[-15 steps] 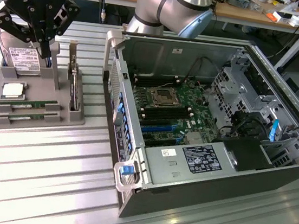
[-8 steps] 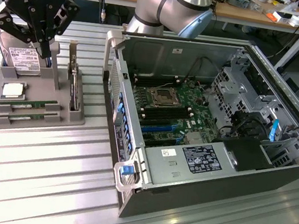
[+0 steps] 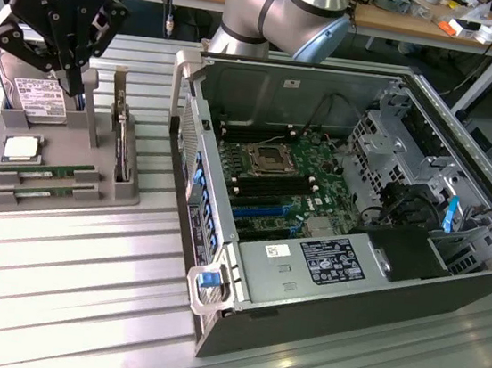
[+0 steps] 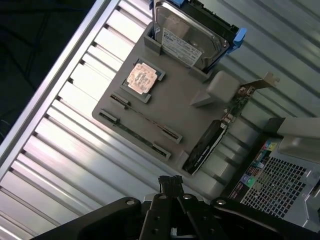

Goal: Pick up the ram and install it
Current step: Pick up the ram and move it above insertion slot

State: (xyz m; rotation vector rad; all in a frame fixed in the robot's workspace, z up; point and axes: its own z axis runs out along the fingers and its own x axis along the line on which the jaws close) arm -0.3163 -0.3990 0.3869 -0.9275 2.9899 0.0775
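Over tray (image 3: 57, 150) end by ram, gripper (image 3: 76, 87): fingers pressed together, holding nothing.
ram (image 3: 39, 174): two sticks, seated in slots along that tray edge, just beside processor (image 3: 20, 148).

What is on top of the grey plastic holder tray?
On the grey holder tray: two green ram sticks, a square silver processor chip, a silver hard drive and an upright expansion card. The black gripper covers the drive's top in the exterior view.
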